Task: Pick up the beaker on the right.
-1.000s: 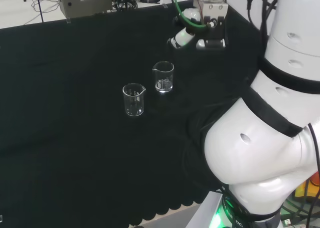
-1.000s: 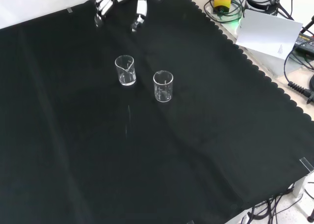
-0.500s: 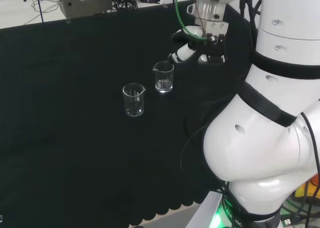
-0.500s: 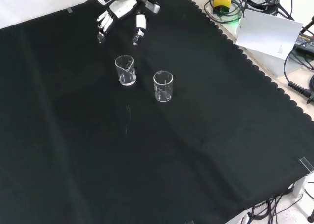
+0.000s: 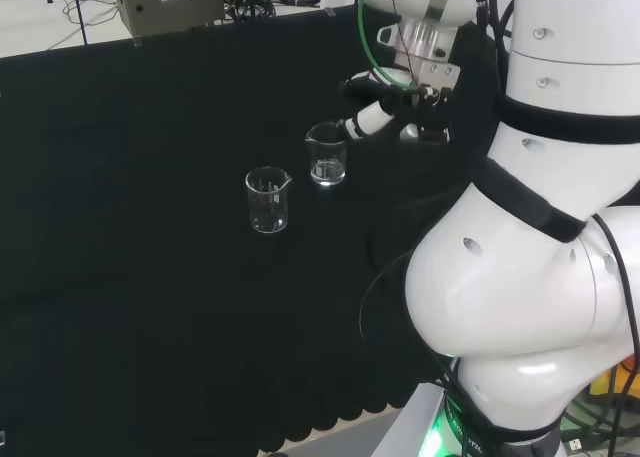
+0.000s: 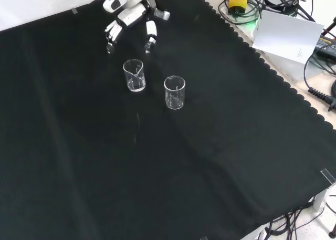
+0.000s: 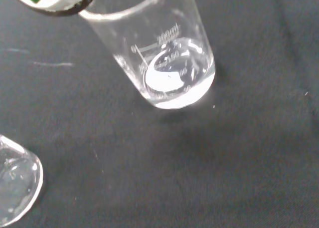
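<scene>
Two clear glass beakers stand upright on the black cloth (image 6: pixel 220 166), near each other but not touching. In the head view the target beaker (image 5: pixel 326 154) is the right-hand one of the pair; the second beaker (image 5: pixel 267 199) stands to its left and nearer the camera. In the front view the target beaker (image 6: pixel 134 75) is the farther, left-hand piece, and the second beaker (image 6: pixel 174 92) stands to its right and nearer. The target beaker appears to hold a little clear liquid; the second appears empty. The hand (image 6: pixel 128 17) hangs just beyond the target beaker in the front view, with its fingers (image 6: pixel 110 36) and thumb (image 6: pixel 150 38) spread apart, extended and pointing down toward the cloth, and it holds nothing. In the head view the hand (image 5: pixel 390 112) lies just right of the beaker's rim; whether a fingertip touches the glass cannot be told. The wrist view shows the target beaker (image 7: pixel 159 53) close below the palm, with printed graduations and a pale base, and the base of the second beaker (image 7: pixel 15 188) at the corner. Judged step: the approach, with the grasp not yet made. The next move calls for bringing the spread fingers and thumb to either side of the beaker wall, closing on the glass, then lifting straight up, clear of the second beaker.
</scene>
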`<state>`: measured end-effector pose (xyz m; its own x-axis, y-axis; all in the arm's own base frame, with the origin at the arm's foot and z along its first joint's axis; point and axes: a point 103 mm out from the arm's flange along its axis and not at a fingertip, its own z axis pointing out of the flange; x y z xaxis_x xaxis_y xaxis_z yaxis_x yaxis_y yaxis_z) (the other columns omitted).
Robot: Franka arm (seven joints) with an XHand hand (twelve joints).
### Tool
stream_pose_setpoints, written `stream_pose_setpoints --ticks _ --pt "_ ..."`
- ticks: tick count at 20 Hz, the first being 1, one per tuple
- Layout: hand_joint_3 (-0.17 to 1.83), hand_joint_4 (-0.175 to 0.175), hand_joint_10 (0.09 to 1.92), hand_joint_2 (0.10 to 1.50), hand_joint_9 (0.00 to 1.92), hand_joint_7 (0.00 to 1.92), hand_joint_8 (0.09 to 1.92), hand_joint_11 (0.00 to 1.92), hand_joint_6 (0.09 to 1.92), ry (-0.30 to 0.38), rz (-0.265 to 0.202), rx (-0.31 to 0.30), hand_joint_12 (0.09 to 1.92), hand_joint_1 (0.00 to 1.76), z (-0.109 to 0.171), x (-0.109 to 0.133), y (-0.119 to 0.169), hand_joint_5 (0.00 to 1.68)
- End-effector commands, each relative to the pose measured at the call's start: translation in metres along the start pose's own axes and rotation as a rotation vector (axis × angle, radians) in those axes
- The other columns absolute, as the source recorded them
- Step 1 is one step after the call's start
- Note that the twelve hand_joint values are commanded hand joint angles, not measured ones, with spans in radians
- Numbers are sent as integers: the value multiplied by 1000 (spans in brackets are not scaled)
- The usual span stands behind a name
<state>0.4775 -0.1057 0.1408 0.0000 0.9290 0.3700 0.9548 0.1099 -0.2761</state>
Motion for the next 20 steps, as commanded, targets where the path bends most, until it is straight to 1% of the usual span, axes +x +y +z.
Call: stream_pose_setpoints --ticks 1,3,4,7,9,12,20 --pt "603 -11 651 561 324 229 630 0 87 108 -96 -5 1392 786 20 -12 15 365" --pt "602 -10 651 559 323 228 630 0 87 140 -127 -15 1391 787 22 -17 16 368" --pt "602 -9 651 557 323 228 630 0 87 143 -139 -12 1391 788 24 -16 18 369" --pt "601 -6 647 553 316 210 623 0 87 142 -174 9 1391 792 32 -12 24 367" --pt "601 -2 640 550 297 182 613 0 87 157 -194 36 1380 793 36 -13 29 353" --pt "601 3 624 545 245 127 595 0 87 160 -220 44 1335 794 41 -14 34 314" --pt "596 6 618 534 214 93 583 0 87 187 -228 26 1283 810 50 -18 42 296"
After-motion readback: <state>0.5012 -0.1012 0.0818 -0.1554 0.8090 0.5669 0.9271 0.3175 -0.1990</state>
